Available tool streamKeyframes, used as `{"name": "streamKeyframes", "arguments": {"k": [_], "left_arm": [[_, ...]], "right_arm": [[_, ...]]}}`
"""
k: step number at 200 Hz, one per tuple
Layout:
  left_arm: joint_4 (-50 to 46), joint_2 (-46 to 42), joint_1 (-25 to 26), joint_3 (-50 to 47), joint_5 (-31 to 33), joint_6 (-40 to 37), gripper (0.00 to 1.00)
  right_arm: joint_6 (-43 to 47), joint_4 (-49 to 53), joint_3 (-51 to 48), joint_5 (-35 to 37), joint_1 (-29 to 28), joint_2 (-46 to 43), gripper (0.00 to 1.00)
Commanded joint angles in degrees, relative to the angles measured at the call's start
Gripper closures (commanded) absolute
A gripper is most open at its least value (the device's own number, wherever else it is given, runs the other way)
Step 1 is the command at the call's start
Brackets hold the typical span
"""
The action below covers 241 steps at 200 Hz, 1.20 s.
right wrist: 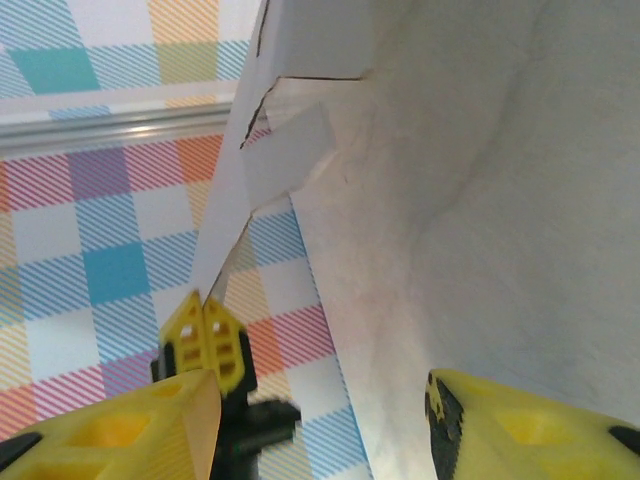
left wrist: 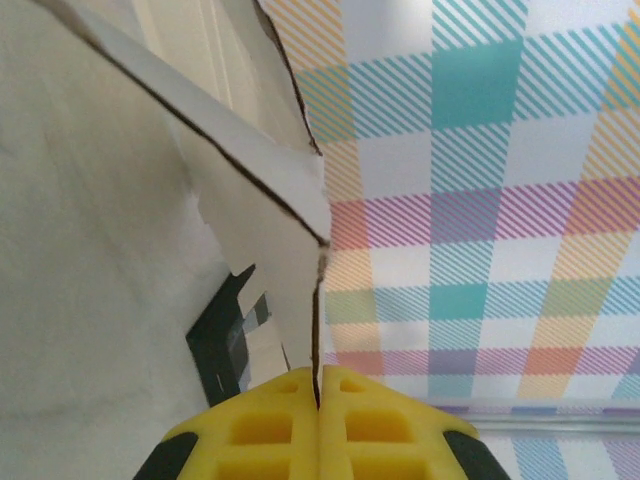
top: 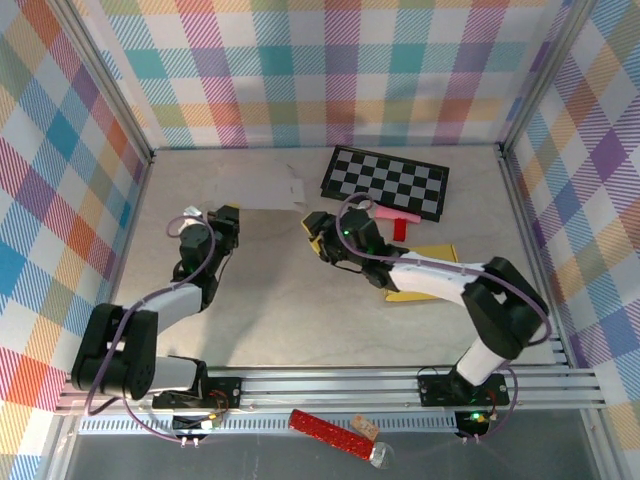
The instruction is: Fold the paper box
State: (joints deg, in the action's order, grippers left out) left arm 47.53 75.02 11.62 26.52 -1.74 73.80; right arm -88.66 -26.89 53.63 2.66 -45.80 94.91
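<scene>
Folding job: an off-white, flat paper box blank [top: 262, 190] sits just left of the black-and-grey checkerboard mat [top: 385, 183]. It looks lifted off the table between the two arms, probably so its panels can be creased freely.
Left gripper [left wrist: 318, 392]: its yellow pads are clenched on the blank's edge at the end farther from the mat. It appears to be acting as the anchor.
Right gripper [right wrist: 320, 400]: its jaws are about half open and grasp nothing. The blank lies beyond the fingers, clear of them. It looks ready to pinch.
Fold progress: slits and a loose flap show, but no walls are formed, so the task looks to be at an early stage.
</scene>
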Motion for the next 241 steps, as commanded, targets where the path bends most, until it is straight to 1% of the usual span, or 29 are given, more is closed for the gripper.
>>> {"name": "streamKeyframes", "arguments": {"k": [1,20,37,46,63,75,93,120,144,170,193,207,217,228,232,241], "left_arm": [[-9.7,-2.8,4.4,2.7,8.6,-2.5,1.00],[-10.9,-3.2,7.5,3.8,10.9,-2.9,1.00],[-10.6,-2.9,9.5,3.8,12.1,-2.7,1.00],[-10.3,-2.8,10.6,3.8,12.9,-2.5,1.00],[-9.6,-2.4,12.1,4.1,13.5,-2.3,1.00],[-9.6,-2.3,12.7,4.5,13.6,-2.3,1.00],[-9.8,-2.1,13.2,4.8,13.4,-2.3,1.00],[-10.2,-1.8,13.4,5.1,13.3,-2.3,1.00],[-9.4,-0.5,14.0,5.9,12.7,-2.3,1.00],[-9.0,0.5,15.1,6.1,12.6,-2.1,1.00],[-9.5,-0.1,15.6,5.6,12.6,-1.9,1.00],[-10.8,-1.3,15.6,5.3,12.2,-2.0,1.00],[-12.7,-2.4,15.6,5.3,11.8,-2.0,1.00],[-17.7,-4.5,15.6,5.7,11.1,-1.9,0.80],[-20.6,-5.5,15.5,6.1,10.9,-1.8,0.71],[-29.3,-8.0,15.1,7.7,10.4,-2.1,0.56]], "right_arm": [[-4.1,-8.3,5.4,7.1,-1.8,2.9,0.43],[-5.6,-8.9,7.5,9.0,-3.2,4.7,0.43],[-7.1,-6.0,8.6,10.0,-3.9,5.2,0.44],[-7.6,-6.1,8.6,10.7,-4.1,5.5,0.44],[-9.4,-6.6,8.8,10.9,-4.2,6.8,0.48],[-10.9,-5.3,9.3,11.1,-4.1,7.5,0.52],[-11.8,-5.3,10.0,11.5,-4.1,8.2,0.55],[-13.7,-1.5,10.2,9.7,-4.3,7.2,0.52],[-14.1,-1.7,10.1,11.5,-4.5,7.7,0.52],[-15.8,-4.3,11.5,12.2,-4.4,10.4,0.61],[-16.0,-3.1,13.1,12.5,-4.3,10.9,0.71],[-16.3,-2.7,13.2,12.7,-4.1,10.6,0.84],[-17.5,-1.3,13.3,11.7,-3.6,10.4,0.92],[-19.4,1.2,13.7,9.4,-2.9,10.0,1.00],[-19.9,2.3,14.0,8.1,-2.6,9.8,1.00],[-19.9,3.9,14.2,5.5,-2.1,9.4,1.00]]}}
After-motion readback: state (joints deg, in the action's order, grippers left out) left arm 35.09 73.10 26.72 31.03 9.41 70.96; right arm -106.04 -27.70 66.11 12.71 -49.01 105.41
